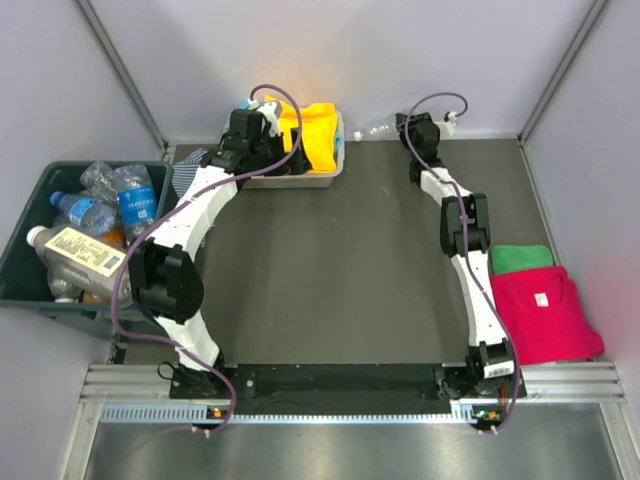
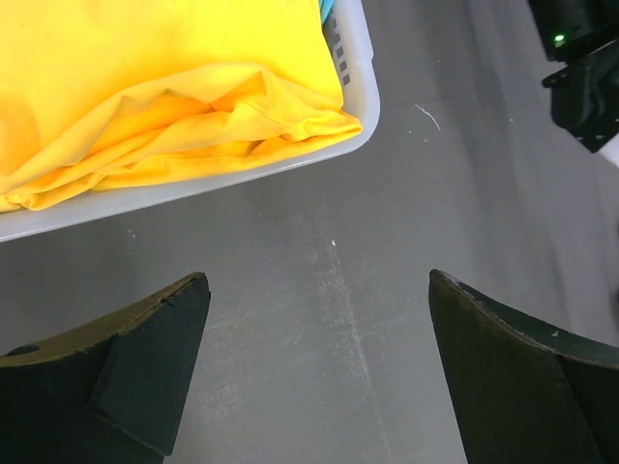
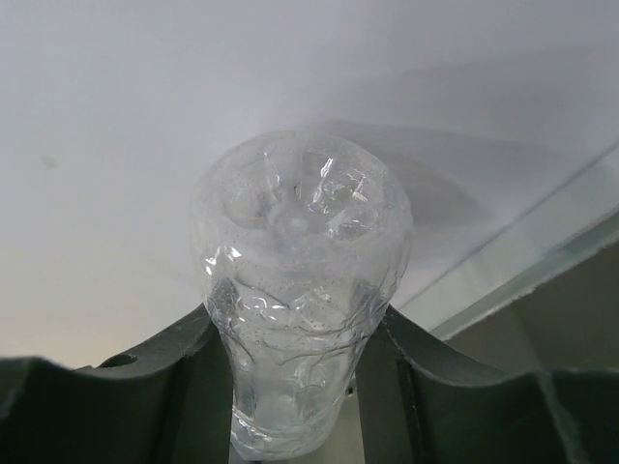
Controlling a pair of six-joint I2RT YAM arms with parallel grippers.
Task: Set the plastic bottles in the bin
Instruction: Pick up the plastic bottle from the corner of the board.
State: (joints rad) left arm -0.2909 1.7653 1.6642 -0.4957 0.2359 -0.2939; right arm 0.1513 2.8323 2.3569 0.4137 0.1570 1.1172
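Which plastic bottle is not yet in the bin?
The clear crumpled bottle held in the right gripper; the other bottles all lie in the green bin at the left.

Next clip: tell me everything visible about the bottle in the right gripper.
The clear bottle is thin, crinkled transparent plastic and looks empty. No label shows, but a white cap shows at its far end. Its dimpled, petal-shaped base sticks out beyond the fingers, and its narrower part sits between them. The right gripper pinches it from both sides, fingers pressed against its walls. Behind it is a pale wall.
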